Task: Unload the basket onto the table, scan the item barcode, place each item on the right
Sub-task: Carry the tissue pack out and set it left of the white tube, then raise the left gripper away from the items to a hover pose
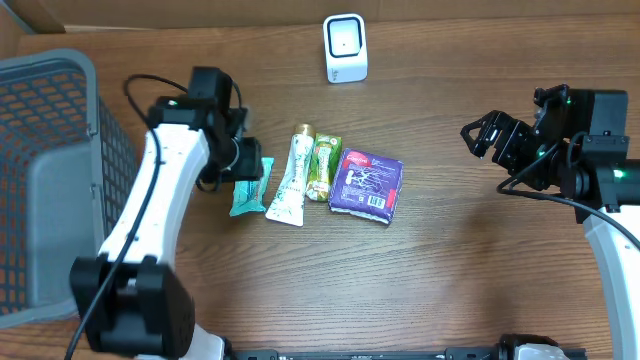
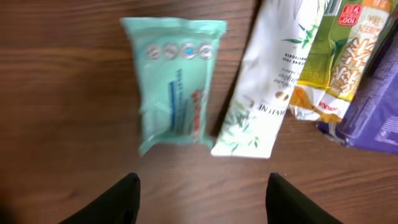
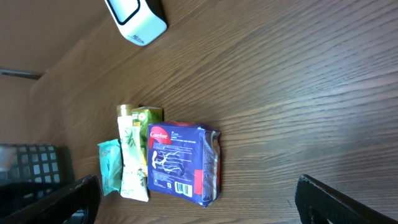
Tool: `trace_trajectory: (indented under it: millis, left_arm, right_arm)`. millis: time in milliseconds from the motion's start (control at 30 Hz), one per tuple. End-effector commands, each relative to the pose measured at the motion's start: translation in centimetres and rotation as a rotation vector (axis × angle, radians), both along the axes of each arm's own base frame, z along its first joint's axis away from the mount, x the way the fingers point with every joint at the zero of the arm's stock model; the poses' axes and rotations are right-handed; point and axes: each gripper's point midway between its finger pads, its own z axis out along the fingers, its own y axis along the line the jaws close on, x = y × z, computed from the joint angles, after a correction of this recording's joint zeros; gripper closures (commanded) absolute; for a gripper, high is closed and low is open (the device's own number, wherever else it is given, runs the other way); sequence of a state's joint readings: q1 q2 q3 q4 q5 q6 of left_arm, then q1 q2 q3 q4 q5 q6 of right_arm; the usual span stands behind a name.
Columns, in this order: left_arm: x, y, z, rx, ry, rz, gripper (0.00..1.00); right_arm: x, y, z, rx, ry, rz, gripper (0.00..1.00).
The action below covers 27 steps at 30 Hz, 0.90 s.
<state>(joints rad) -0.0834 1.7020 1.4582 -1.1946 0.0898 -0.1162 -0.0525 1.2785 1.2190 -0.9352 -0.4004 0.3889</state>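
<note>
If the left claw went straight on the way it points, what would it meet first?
Probably the teal packet, flat ahead of the left claw; depth is unclear, maybe bare table first.

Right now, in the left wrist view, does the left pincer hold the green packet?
No, the green packet lies flat on the table, apart from the open left pincer, which grips nothing.

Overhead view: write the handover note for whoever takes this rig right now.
Left gripper: open, empty, above the teal packet.
Right gripper: open, empty, off to the right side.
Teal packet, white tube, snack bar and purple pack lie in a row; the scanner stands beyond them.
Done: nothing at the scanner yet.
Left: grasp an item, show its barcode to the scanner.
</note>
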Motion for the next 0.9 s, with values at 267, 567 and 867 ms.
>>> trace_trajectory:
  millis: [267,567,867]
  left_arm:
    - [-7.3,7.8,11.5,0.248,-0.214,0.4,0.24]
    - [-11.7,10.8,11.7,0.293,-0.108,0.413,0.08]
    - [-11.8,11.3,11.9,0.322,-0.109,0.405,0.09]
  right_arm:
    - [0.3,-0.3,0.6,-0.007,-0.023,-0.008,0.0]
    - [0.3,-0.3,0.6,-0.007,-0.023,-0.008,0.0]
    - [-0.1,-0.2,0.3,-0.007,-0.001,-0.006,0.0]
